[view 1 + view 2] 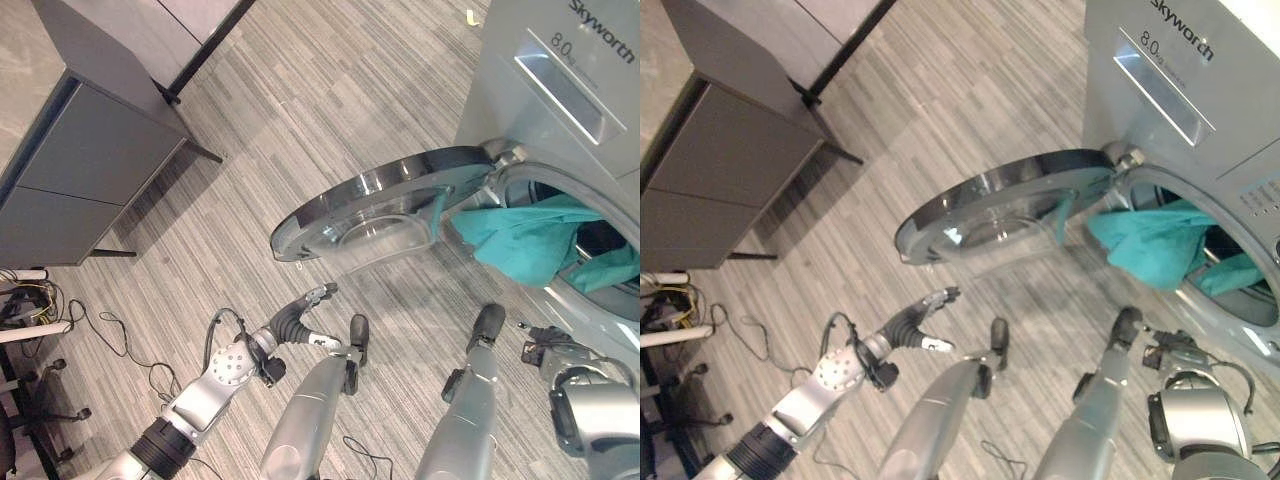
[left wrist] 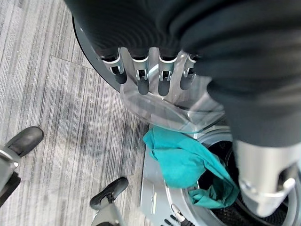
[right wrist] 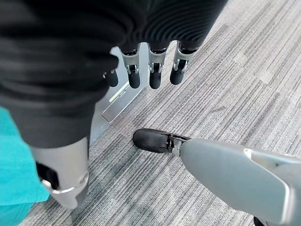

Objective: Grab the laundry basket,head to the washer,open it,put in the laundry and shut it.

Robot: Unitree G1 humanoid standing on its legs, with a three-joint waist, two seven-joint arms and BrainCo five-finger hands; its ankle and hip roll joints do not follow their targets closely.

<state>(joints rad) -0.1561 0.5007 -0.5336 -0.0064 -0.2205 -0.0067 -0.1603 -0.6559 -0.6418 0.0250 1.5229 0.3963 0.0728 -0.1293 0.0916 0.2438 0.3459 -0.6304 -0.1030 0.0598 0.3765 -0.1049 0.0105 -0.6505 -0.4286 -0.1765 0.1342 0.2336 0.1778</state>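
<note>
**A laundry corner set up in an indoor room**

A silver-grey front-loading washing machine [image 1: 560,90] is seen standing on a floor of grey striped carpet tiles [image 1: 300,110]. Its round glass-and-chrome door [image 1: 385,205] is swung open, and teal cloth [image 1: 525,240] is draped over the rim of the drum. A low grey cabinet on thin dark legs [image 1: 90,170] is placed across the floor, well apart from the machine. Loose cables [image 1: 110,330] are trailed near it, as is seen in a test room rather than a lived-in home.

Grey striped carpet-tile floor [image 1: 300,120], dark grey cabinet [image 1: 90,170] on thin black legs at the left
</note>
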